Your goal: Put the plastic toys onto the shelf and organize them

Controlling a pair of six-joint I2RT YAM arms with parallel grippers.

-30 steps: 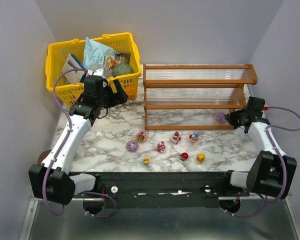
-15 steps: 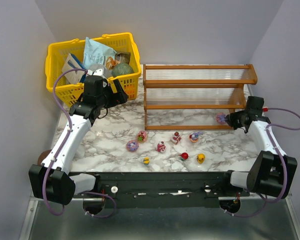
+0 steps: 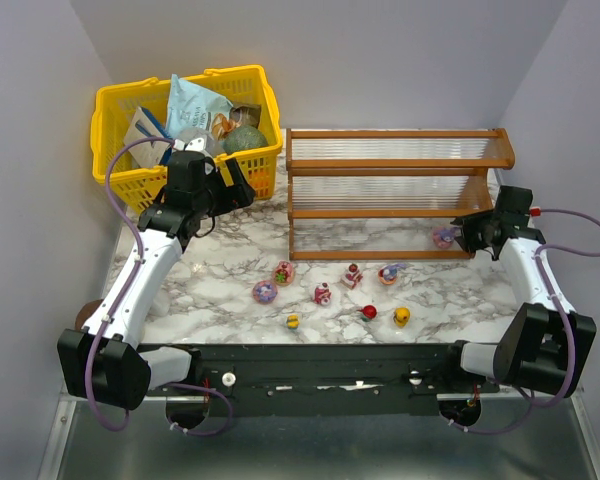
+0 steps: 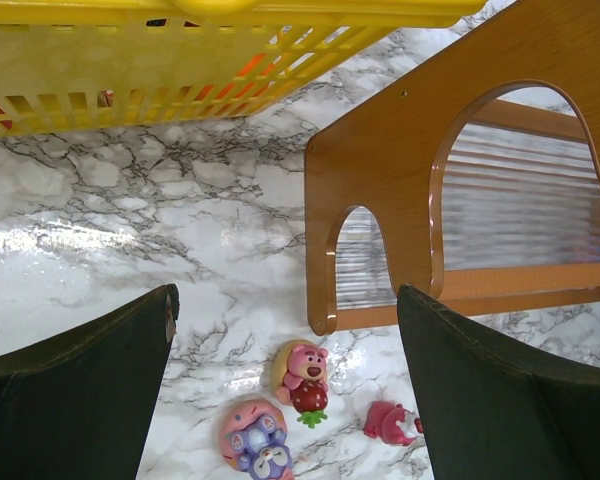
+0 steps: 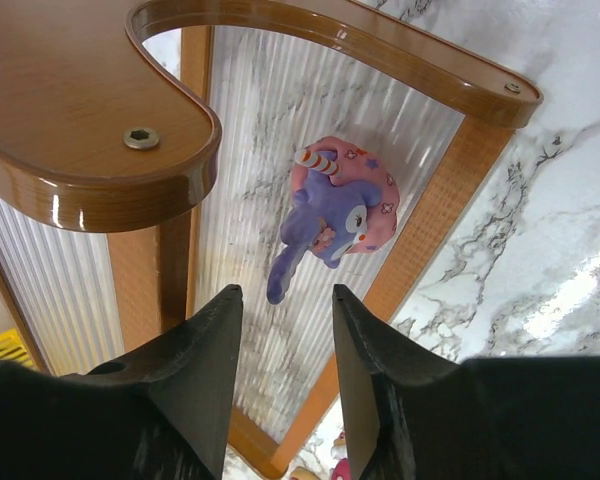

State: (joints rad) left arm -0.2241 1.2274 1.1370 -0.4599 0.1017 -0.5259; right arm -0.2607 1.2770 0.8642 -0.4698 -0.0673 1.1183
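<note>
— Where do we have the purple unicorn toy [image 5: 335,215]?
— On the bottom tier of the shelf [image 5: 70,120], just ahead of our right jaws' tips. Those jaws stand partly apart, gripping nothing.
— And our left jaws?
— Spread wide and empty above the worktop [image 4: 100,230]. A pink bear toy [image 4: 302,375] lies below their gap.

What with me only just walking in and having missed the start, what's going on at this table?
The right gripper is at the right end of the shelf, where a pink-and-purple unicorn toy sits on the lowest tier, clear of its open fingers. Eight other toys lie on the marble table in front of the shelf. The left gripper hangs open near the yellow basket, holding nothing.
</note>
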